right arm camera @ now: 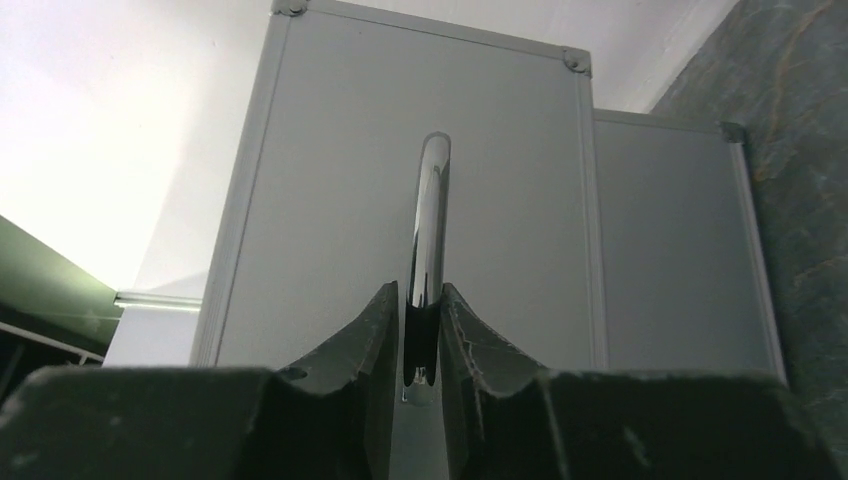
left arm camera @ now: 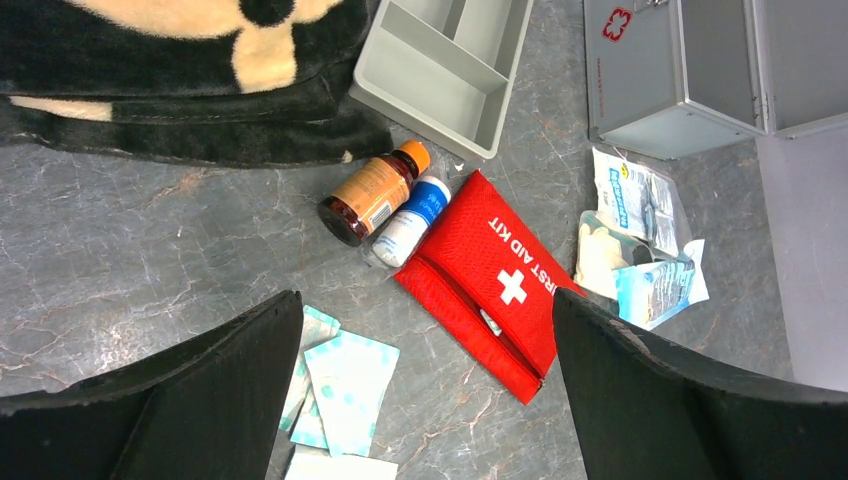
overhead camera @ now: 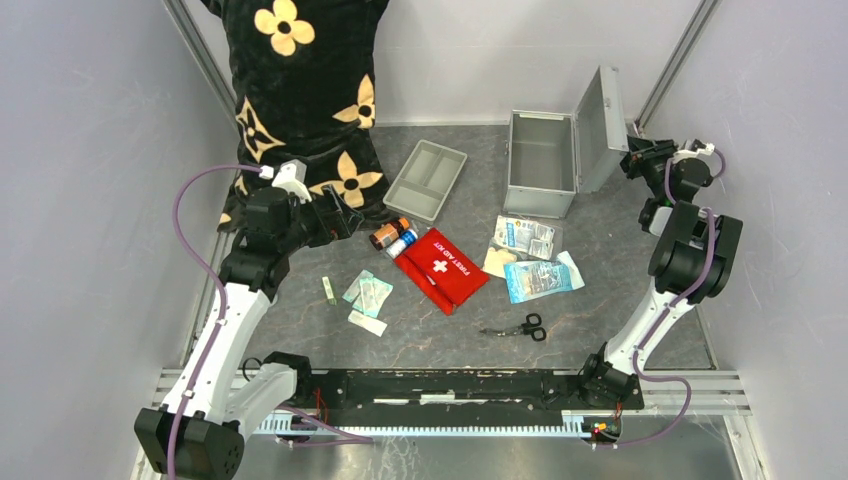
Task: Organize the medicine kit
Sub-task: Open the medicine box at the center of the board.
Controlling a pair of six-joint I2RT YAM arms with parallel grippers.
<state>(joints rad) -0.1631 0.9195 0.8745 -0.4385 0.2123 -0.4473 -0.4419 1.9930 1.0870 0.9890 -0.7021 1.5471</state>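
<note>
**A:** Where's the medicine kit (overhead camera: 541, 163)?

**B:** Far right of the table. The case is open, with its lid (overhead camera: 600, 128) standing upright on the right side. The right gripper (right arm camera: 421, 300) has its jaws nearly closed around the chrome handle (right arm camera: 432, 200) on that lid. I cannot tell whether they pinch it or merely flank it. That hold probably props the case open for loading.

**A:** And the left gripper (left arm camera: 425, 300)?

**B:** Spread wide and empty, hovering to the left of the red pouch (left arm camera: 490, 285) and orange bottle (left arm camera: 370, 195), left of centre. It's probably lining up a first pick.
</note>
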